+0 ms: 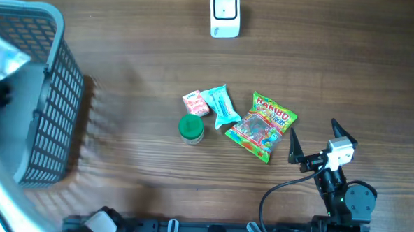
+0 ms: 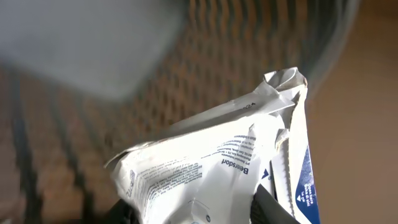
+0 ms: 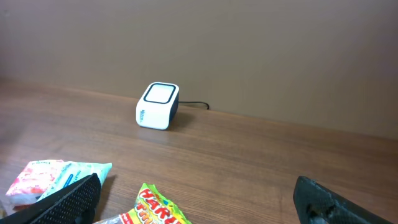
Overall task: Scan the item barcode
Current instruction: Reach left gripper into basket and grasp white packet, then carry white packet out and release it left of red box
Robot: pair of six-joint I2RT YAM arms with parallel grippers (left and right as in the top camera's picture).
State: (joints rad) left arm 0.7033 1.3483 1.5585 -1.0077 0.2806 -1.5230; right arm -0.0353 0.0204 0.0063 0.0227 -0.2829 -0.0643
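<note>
A crumpled white packet [image 2: 205, 168] with small printed text and a blue edge fills the left wrist view. My left gripper [image 2: 196, 214] is shut on its lower part, one dark finger on either side. In the overhead view the same packet [image 1: 3, 58] hangs above the grey basket [image 1: 46, 102] at the far left. No barcode shows on the packet's visible face. The white scanner [image 1: 225, 14] stands at the back middle of the table, also visible as a small box [image 3: 158, 106] in the right wrist view. My right gripper [image 1: 313, 131] stands open and empty at the front right.
A Haribo bag [image 1: 262, 125], a teal packet [image 1: 220, 106], a pink packet [image 1: 195, 103] and a green-capped jar [image 1: 190, 128] lie together mid-table. The Haribo bag [image 3: 155, 208] sits just ahead of my right gripper's fingers [image 3: 68, 199]. A wall rises behind the scanner.
</note>
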